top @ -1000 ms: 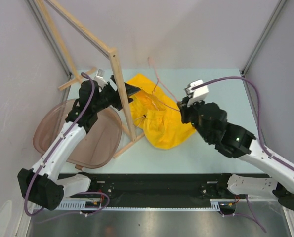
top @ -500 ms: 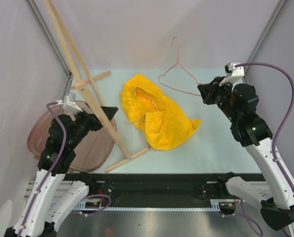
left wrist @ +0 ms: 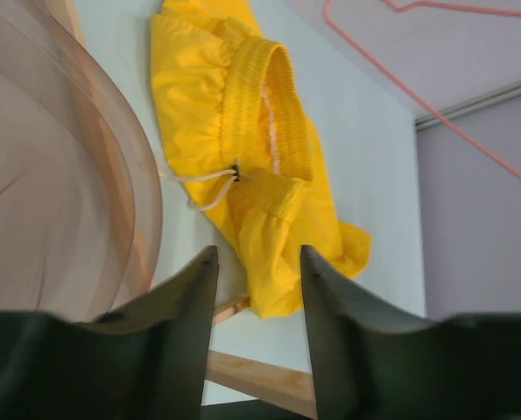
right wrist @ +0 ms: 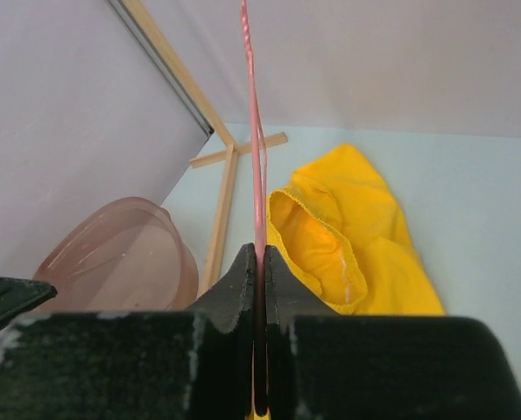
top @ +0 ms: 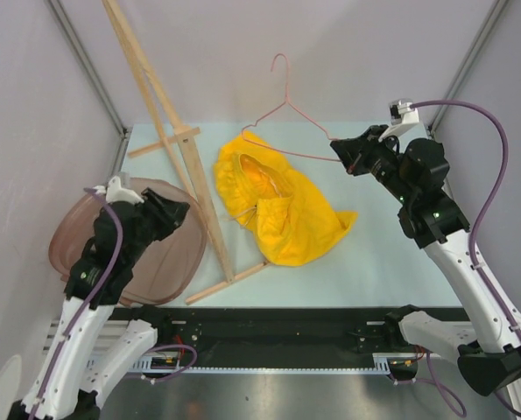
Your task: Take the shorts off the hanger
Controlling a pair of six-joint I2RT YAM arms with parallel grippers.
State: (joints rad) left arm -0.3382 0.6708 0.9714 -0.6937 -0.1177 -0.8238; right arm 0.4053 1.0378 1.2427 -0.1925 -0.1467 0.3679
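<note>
Shorts [top: 286,214], crumpled yellow fabric; thin pink wire hanger [right wrist: 252,131], pinched by right gripper [right wrist: 258,255]; left gripper [left wrist: 257,260] spread.

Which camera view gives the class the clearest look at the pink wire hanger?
Top external: the whole hanger, triangle and hook, shows, pinched at one corner by the right hand. Left wrist catches only a stretch of wire; right wrist sees it edge-on, a thin line rising from that hand.
</note>
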